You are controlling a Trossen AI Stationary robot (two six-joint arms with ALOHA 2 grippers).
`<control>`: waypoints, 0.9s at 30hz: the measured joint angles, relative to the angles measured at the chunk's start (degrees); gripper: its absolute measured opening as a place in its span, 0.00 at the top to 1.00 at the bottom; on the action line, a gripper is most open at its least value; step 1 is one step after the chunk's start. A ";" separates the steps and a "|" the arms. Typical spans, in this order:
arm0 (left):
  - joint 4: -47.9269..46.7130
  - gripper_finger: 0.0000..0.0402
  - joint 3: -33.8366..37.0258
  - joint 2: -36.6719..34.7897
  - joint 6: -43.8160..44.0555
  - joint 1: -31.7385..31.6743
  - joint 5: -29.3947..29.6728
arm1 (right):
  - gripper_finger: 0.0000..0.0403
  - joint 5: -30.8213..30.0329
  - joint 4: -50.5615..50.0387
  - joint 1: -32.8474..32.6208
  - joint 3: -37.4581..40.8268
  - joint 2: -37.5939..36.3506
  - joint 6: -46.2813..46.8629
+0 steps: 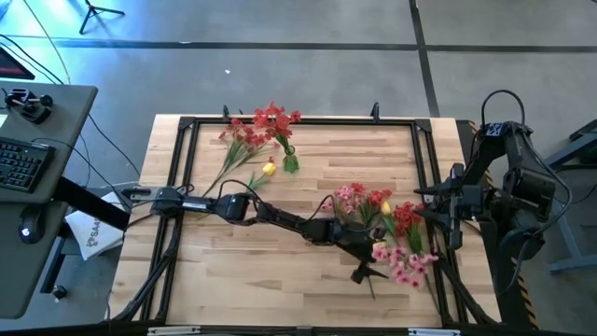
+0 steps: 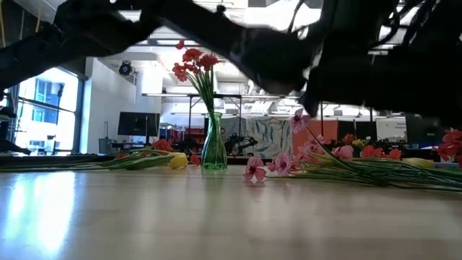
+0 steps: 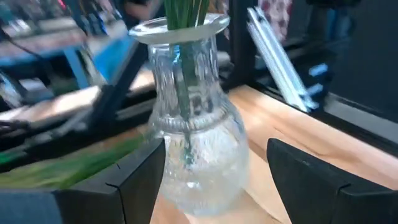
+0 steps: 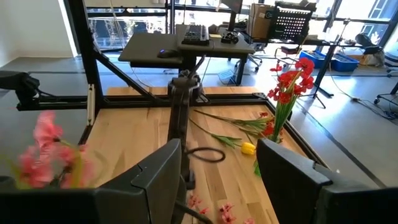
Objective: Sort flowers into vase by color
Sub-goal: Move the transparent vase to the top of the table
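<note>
A clear glass vase with green stems in it stands upright on the table. My left gripper is open, one finger on each side of its round belly. In the high view my left gripper reaches across to the right half of the table, beside pink blooms. A green vase with red flowers stands near the far edge. Loose red, pink and yellow sprays lie at the right. My right gripper waits open at the right edge, holding nothing. My left gripper has its open fingers level on both sides of the clear vase's belly, low on the vase. I cannot tell whether either finger touches the glass. The vase stands upright with its base on the table.
More red sprays and a yellow bloom lie flat at the far left, beside the green vase. A black metal frame runs around the tabletop. Bare wood lies at the near left. A desk with a keyboard stands left of the table.
</note>
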State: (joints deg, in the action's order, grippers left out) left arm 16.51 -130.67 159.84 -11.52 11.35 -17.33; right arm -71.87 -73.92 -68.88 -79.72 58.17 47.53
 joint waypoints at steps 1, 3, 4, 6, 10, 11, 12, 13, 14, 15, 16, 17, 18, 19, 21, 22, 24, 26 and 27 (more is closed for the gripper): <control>-3.41 0.33 0.00 -1.08 -0.70 0.08 -0.39 | 0.48 0.34 0.06 -0.01 0.00 0.00 0.02; -11.42 0.33 0.00 -3.62 -2.25 0.13 -0.02 | 0.48 1.49 0.05 0.02 0.00 0.00 0.23; -13.97 0.33 0.00 -4.56 -2.75 0.14 1.12 | 0.48 2.00 0.05 0.00 0.00 0.00 0.28; -15.98 0.33 -0.07 -5.79 -3.14 0.22 3.50 | 0.48 2.13 0.06 0.01 0.00 0.02 0.28; -12.99 0.33 -0.07 -5.42 -3.22 -0.09 4.56 | 0.48 1.85 0.05 0.02 0.00 0.05 0.31; -12.75 0.33 -0.07 -5.17 -3.39 -0.16 4.59 | 0.48 1.81 0.05 0.02 0.00 0.13 0.47; -13.41 0.33 -0.07 -5.07 -3.72 -0.19 4.64 | 0.48 1.81 0.03 0.02 0.00 0.31 0.83; -14.81 0.33 -0.07 -5.06 -4.06 -0.23 5.04 | 0.48 1.80 0.02 0.02 0.00 0.70 1.30; -16.33 0.33 -0.07 -5.06 -4.22 -0.26 5.95 | 0.48 1.95 0.05 0.04 0.00 1.11 1.47; -18.36 0.33 -0.05 -5.39 -4.68 -0.28 7.30 | 0.48 2.47 0.04 0.24 0.00 1.68 1.50; -21.35 0.33 0.02 -6.04 -5.41 -0.43 8.87 | 0.48 3.50 0.05 0.59 0.00 2.36 1.50; -24.10 0.33 0.02 -6.79 -5.94 -0.63 10.31 | 0.48 4.65 0.05 1.06 0.00 3.13 1.51; -26.80 0.33 0.02 -7.81 -6.18 -0.85 11.63 | 0.48 5.74 0.08 1.61 0.00 3.92 1.65; -29.53 0.33 0.05 -8.79 -6.10 -1.27 12.34 | 0.48 7.03 0.05 2.04 -0.01 4.75 2.13; -32.97 0.33 1.28 -10.88 -5.12 -2.60 12.97 | 0.48 10.33 -0.05 2.71 -0.02 6.11 4.19; -34.24 0.33 2.44 -11.81 -4.45 -3.24 13.15 | 0.48 12.13 -0.41 3.04 -0.02 6.54 5.71; -34.65 0.34 6.65 -13.70 -3.69 -4.42 14.00 | 0.48 15.84 -2.61 3.76 -0.11 7.05 10.78; -33.02 0.35 12.67 -16.52 -3.08 -5.25 15.16 | 0.48 20.63 -6.57 4.26 -0.13 7.32 18.40; -31.02 0.36 16.13 -18.25 -2.68 -5.41 15.93 | 0.48 23.10 -9.05 4.51 -0.13 7.44 22.81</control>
State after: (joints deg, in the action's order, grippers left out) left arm -14.51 -114.54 141.59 -14.19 5.94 -1.40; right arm -48.77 -82.97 -64.36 -79.85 65.62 70.34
